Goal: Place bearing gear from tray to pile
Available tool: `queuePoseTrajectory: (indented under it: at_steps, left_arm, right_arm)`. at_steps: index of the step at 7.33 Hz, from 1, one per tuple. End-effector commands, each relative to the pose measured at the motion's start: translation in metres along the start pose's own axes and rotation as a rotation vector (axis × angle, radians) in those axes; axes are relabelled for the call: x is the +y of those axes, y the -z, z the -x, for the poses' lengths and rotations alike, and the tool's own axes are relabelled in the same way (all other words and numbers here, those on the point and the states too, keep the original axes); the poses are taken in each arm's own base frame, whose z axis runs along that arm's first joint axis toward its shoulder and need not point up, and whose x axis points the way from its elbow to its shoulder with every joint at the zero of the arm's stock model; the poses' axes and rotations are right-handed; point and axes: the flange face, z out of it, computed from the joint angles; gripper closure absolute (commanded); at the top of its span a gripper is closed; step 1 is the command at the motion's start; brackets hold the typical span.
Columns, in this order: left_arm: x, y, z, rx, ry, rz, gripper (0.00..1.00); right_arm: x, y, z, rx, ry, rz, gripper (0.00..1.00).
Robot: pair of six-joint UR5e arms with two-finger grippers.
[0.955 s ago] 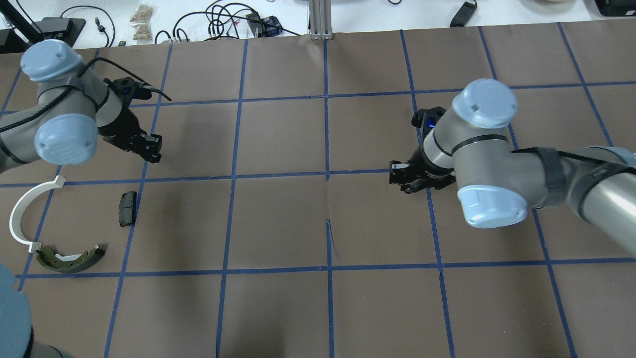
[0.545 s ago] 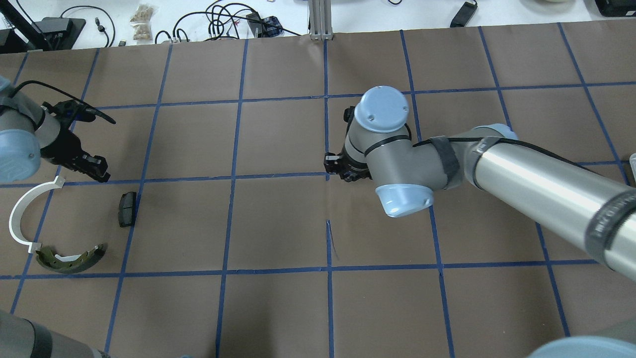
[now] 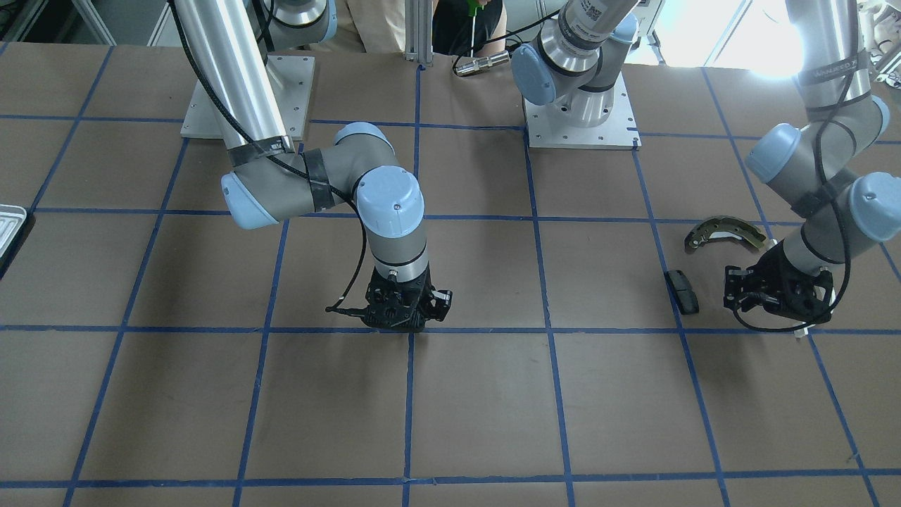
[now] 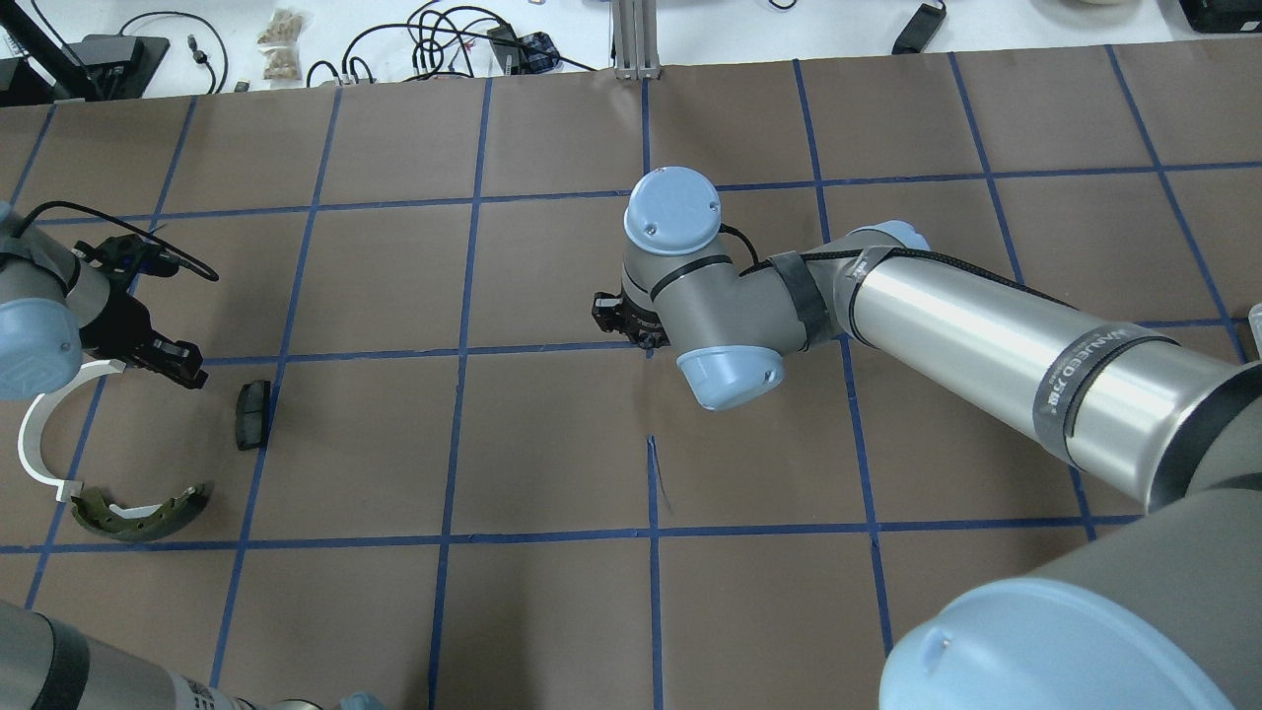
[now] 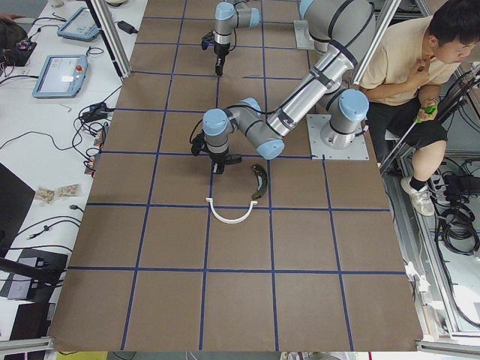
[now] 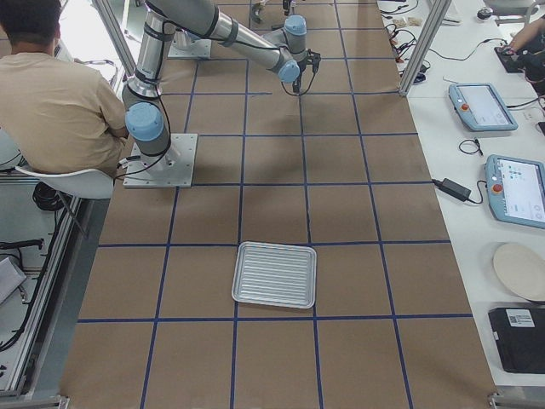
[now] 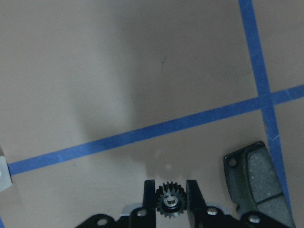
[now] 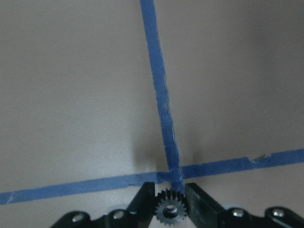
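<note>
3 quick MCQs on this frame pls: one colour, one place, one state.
1. Half-ring colour? A white; B black; C brass.
2. Where is the right gripper? A over the half-ring; B at a blue tape crossing; C past the table's edge.
3. The left gripper is: A open; B shut on a small gear; C shut on the half-ring.
Key: 1 A, it shows white in the overhead view. 2 B, its wrist view shows the crossing just ahead. 3 B, its wrist view shows the toothed gear clamped.
</note>
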Motion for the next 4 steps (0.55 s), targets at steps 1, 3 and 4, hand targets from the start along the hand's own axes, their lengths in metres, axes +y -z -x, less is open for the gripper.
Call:
queuePoseTrajectory:
  at_steps: [1,3,4]
  left_arm:
    - [-0.003,0.027,-0.014,-0.021,-0.012,-0.024,0.23]
    - [-0.030,0.055,-0.070,-0.017,-0.030,-0.070,0.23]
    - [-0.053,0.058,-0.119,-0.012,-0.015,-0.081,0.23]
  right_arm:
    - [-0.020,0.023,-0.004,-0.011,-0.002,-0.019,0.00]
    - [-0.079,0.129,-0.034,0.037,0.004,0.046,0.00]
    - [-0.099,0.186,-0.064,0.053,0.037,0.069,0.00]
